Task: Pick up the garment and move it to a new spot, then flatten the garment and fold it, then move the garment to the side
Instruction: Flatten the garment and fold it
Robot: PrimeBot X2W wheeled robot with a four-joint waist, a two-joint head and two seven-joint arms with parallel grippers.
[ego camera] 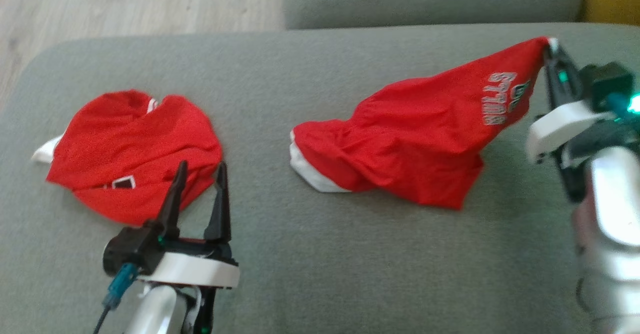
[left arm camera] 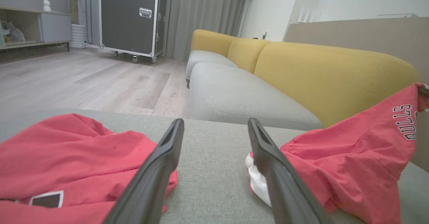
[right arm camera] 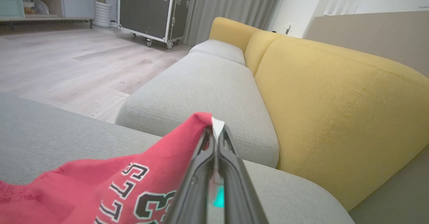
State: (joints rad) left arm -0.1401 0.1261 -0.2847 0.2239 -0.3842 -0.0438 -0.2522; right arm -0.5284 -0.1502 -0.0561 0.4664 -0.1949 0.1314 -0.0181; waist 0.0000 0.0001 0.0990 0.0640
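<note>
Since your right gripper (ego camera: 549, 49) clamps one corner of the garment (ego camera: 415, 144) at two o'clock, it drapes ready for moving; your left gripper (ego camera: 202, 166) hovers spread, empty.

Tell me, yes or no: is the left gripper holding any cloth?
No, in the left wrist view the left gripper stands open, with bare grey cushion showing between its fingers.

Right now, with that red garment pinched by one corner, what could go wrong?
The right gripper pinches just a corner of the lettered garment, so the cloth could slip free. Most of it lies crumpled on the grey cushion, so dragging may bunch it more. The open left gripper hovers at the other red garment and might snag it.
</note>
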